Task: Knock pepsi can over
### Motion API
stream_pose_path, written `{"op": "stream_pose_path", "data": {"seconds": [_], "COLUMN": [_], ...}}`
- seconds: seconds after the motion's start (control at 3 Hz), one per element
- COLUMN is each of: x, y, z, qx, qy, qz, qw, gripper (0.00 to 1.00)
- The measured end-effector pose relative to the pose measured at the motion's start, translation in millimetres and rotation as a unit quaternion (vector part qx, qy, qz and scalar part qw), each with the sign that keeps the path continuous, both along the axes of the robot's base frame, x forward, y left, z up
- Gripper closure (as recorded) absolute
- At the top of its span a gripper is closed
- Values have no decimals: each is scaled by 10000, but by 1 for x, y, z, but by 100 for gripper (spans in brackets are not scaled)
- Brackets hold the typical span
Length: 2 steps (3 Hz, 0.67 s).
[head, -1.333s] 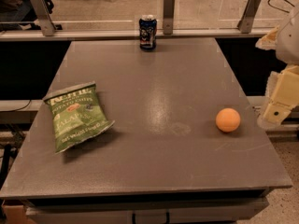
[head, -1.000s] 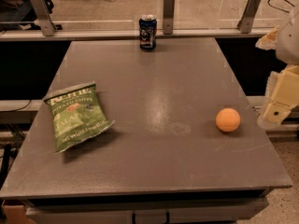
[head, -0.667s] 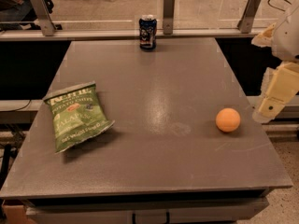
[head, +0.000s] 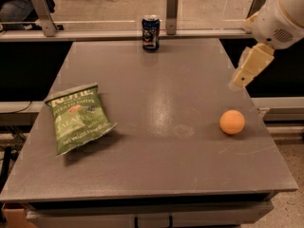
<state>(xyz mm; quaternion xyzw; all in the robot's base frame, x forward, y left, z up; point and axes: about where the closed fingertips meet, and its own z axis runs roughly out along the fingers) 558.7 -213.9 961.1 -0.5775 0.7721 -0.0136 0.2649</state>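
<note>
The pepsi can (head: 150, 33), dark blue with a silver top rim, stands upright at the far edge of the grey table (head: 156, 175), near the middle. My gripper (head: 249, 68), cream-coloured, hangs from the white arm above the table's right edge. It is far to the right of the can and nearer to me than the can. It holds nothing that I can see.
A green chip bag (head: 78, 118) lies on the left part of the table. An orange ball (head: 232, 122) sits on the right part, nearer to me than the gripper. A rail with metal posts (head: 172, 11) runs behind the table's far edge.
The gripper has moved away from me and leftward, from beside the table's right edge to above it. The can, bag and ball have not moved.
</note>
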Motion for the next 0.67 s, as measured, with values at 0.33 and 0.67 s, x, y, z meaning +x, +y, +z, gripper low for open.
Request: {"op": "stream_pose_path", "data": {"seconds": [0.33,0.67], "x": [64,119], "y": [15,28], "z": [-3,-2], "qx": [335,765], "qy": [-338,-617], "qz": [-34,-138], "qw": [9989,9951], "gripper": [0,0]}}
